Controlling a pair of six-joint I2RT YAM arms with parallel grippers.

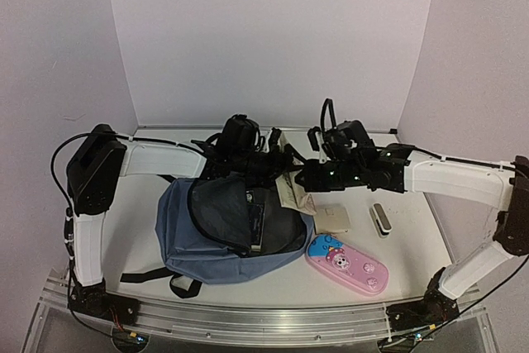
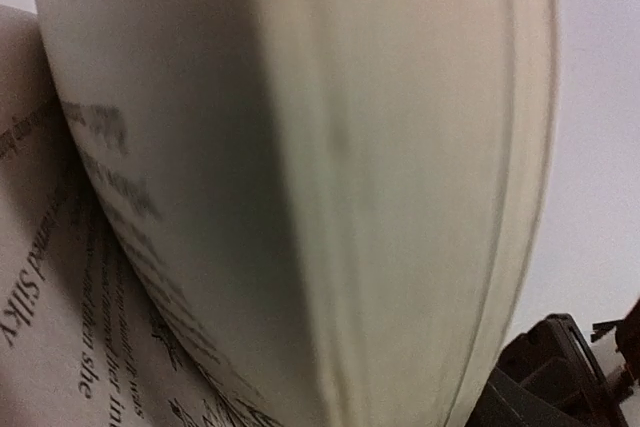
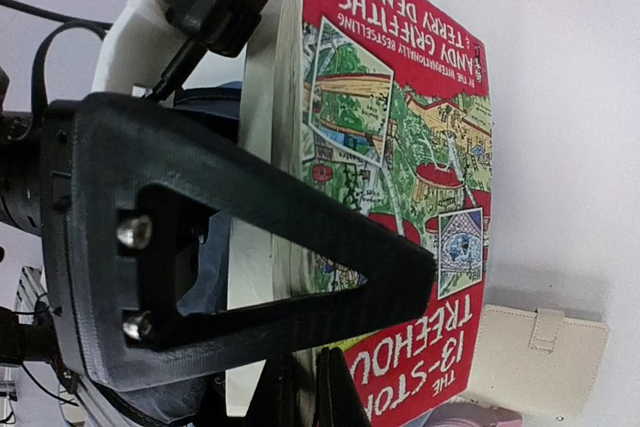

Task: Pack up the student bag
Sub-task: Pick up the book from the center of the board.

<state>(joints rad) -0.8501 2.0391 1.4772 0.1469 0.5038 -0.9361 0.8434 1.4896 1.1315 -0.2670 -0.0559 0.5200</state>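
Note:
The student bag (image 1: 194,258), slate-blue with black straps, lies open on the table left of centre, its dark lining (image 1: 219,208) showing. At its right rim, a paperback book (image 1: 291,194) with a red illustrated cover (image 3: 400,147) is held on edge. My right gripper (image 1: 301,178) (image 3: 400,292) is shut on the book's edge, one black finger (image 3: 300,237) lying across the cover. My left gripper (image 1: 266,163) is just behind the bag's mouth, close against the book. The book's fanned cream pages (image 2: 300,167) fill the left wrist view and its fingers are out of sight there.
A pink pencil case (image 1: 347,264) lies right of the bag near the front. A beige flap case (image 1: 332,218) (image 3: 540,357) and a small grey and white object (image 1: 380,220) sit further right. A flat dark item (image 1: 261,222) lies inside the bag.

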